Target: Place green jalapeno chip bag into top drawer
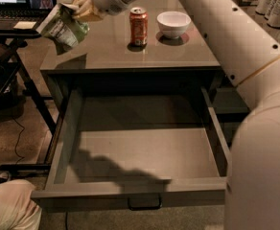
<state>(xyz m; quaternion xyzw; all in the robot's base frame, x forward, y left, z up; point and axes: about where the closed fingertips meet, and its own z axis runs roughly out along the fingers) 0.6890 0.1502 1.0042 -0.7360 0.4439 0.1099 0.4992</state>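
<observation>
Presently the tool [84, 7] is clamped on the upper edge of the green jalapeno chip bag [63, 27], suspending it above the left edge of the table [106, 54]; the top drawer [130, 190] stands open below, apparently ready to receive it.

The big white arm [226, 37] starts at the near right, where its fat round part fills the corner. It reaches far and to the left, with a bend on the way. At its end, at the far left, is the gripper [82, 7]. It is pinched tight on the top of the green jalapeno chip bag [63, 27], which hangs under it in the air.
</observation>
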